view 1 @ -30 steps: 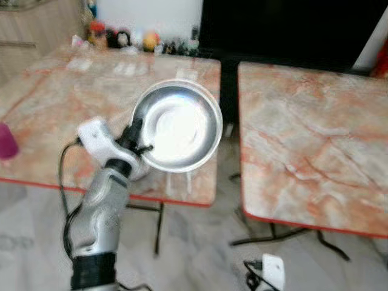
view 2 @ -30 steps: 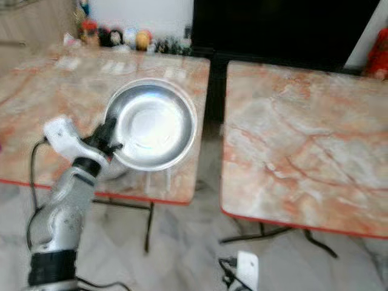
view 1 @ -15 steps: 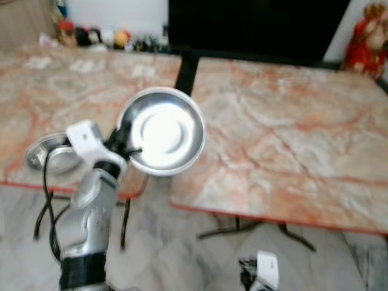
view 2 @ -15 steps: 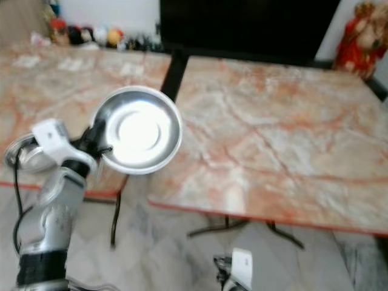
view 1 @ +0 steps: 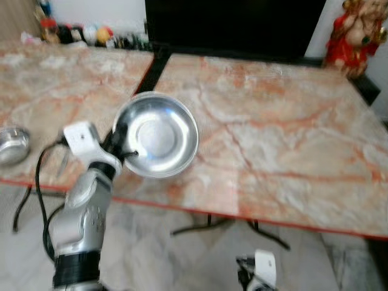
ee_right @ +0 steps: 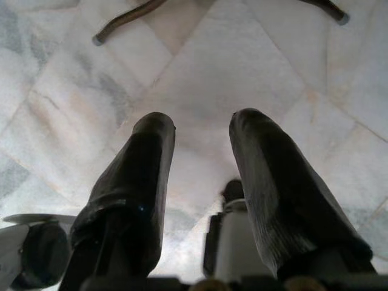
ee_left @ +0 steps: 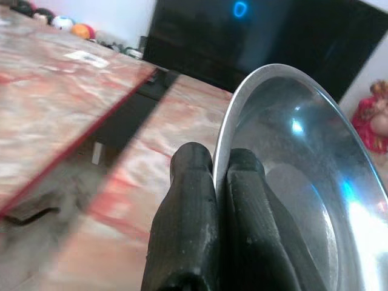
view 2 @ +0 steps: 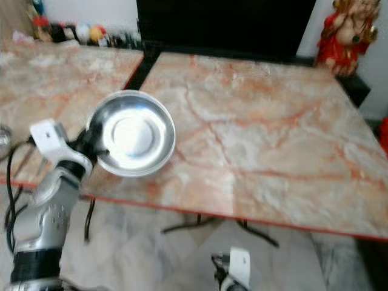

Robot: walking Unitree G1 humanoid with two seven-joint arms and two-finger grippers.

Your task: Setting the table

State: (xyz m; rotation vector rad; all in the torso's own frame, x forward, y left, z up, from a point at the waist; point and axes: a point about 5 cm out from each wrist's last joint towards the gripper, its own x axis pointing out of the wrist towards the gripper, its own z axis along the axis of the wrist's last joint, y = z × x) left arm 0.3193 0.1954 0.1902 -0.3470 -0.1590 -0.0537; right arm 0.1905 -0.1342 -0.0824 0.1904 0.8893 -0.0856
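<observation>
Bright, even indoor light, both eye views motion-blurred, with white glare inside the steel bowl (view 1: 159, 141).

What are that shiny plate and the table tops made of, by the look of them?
The plate held by the left gripper looks like polished metal, probably steel: silver, mirror-bright, with glare spots. The table top looks like marble or a marble-patterned laminate: cream with orange veins, glossy, with a red edge strip.

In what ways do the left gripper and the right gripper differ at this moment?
The left gripper is shut on the rim of the steel bowl, raised over the marble table; the right gripper is open, holds nothing and hangs low over the tiled floor. Both have two long black fingers.
</observation>
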